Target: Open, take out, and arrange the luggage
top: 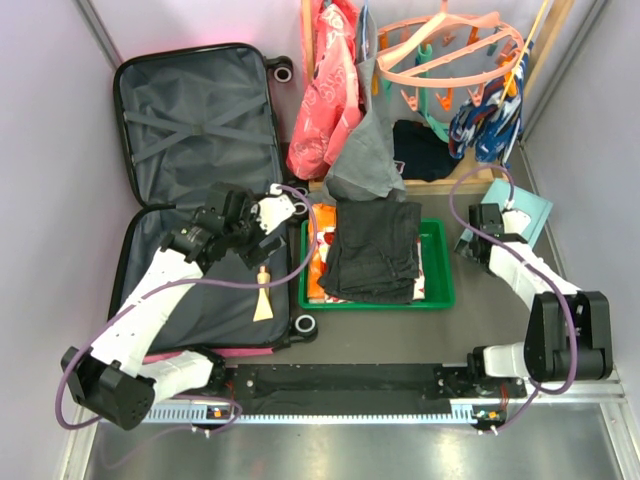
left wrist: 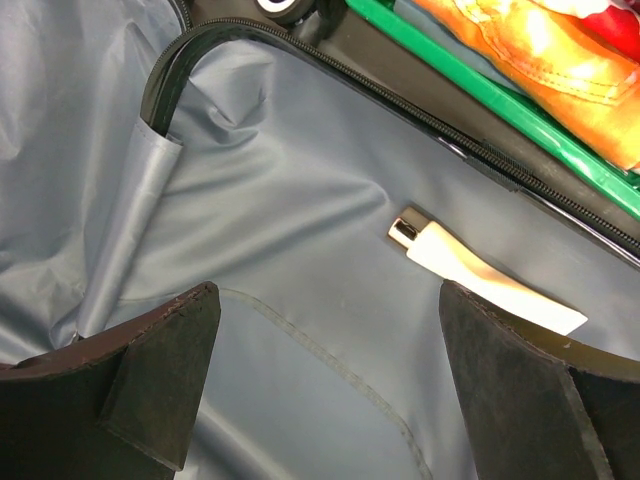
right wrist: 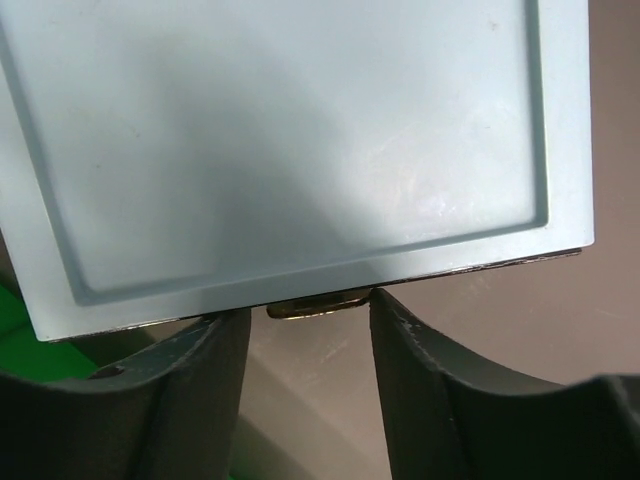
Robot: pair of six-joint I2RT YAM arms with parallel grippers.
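**Luggage lies open, left fingers spread wide over its lining**

The hot-pink luggage (top: 200, 130) lies unzipped on the bench (top: 400, 340), both grey-lined halves flat. The left gripper (left wrist: 330, 320) hangs over the nearer half. Its fingers (left wrist: 160, 370) are spread wide and hold nothing. Ahead of them and to their right, a white tube (left wrist: 470, 265) with a gold cap lies on the lining. Beyond it, past the zipper edge, is the green tray (left wrist: 480, 90).

The right gripper (right wrist: 310, 325) is about half open at the near edge of a pale teal box (right wrist: 300, 130). Its fingertips sit either side of a small brass clasp (right wrist: 315, 305), not clamped on it.
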